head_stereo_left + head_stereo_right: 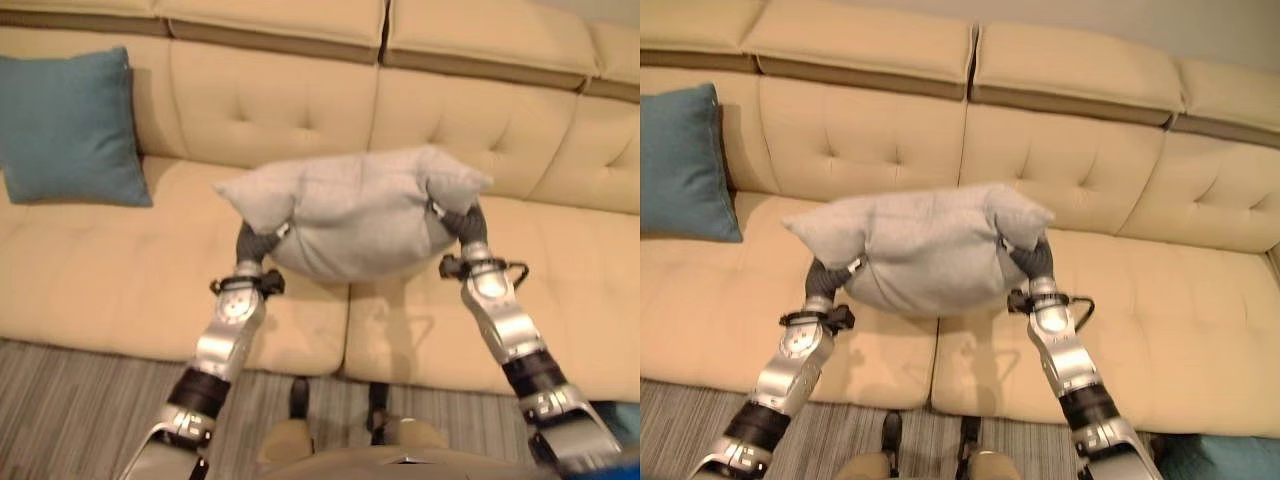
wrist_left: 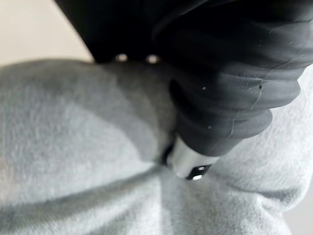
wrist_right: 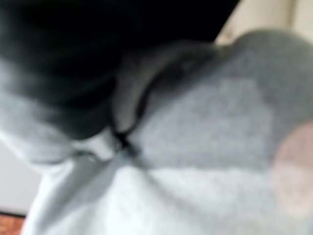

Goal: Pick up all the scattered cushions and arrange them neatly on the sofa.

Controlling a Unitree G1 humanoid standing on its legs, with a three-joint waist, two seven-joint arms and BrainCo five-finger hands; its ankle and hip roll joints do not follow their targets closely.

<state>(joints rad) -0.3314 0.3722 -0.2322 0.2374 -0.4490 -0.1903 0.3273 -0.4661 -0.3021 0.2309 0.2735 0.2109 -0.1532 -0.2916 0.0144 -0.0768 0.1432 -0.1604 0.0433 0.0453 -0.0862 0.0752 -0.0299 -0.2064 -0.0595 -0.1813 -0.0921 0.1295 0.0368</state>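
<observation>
Left eye view: grey cushion [image 1: 350, 215] squeezed between left hand [image 1: 262, 240] and right hand [image 1: 458, 222] above sofa [image 1: 120, 290] | finger positions indeterminate, buried in fabric | risk: uneven pressure drops it short of the seat

A home living room. A long cream tufted sofa [image 1: 1060, 190] with separate headrest cushions runs across the head views, a teal cushion [image 1: 68, 127] leans against its backrest at the left end, and a grey striped carpet [image 1: 70, 410] lies before it.
</observation>
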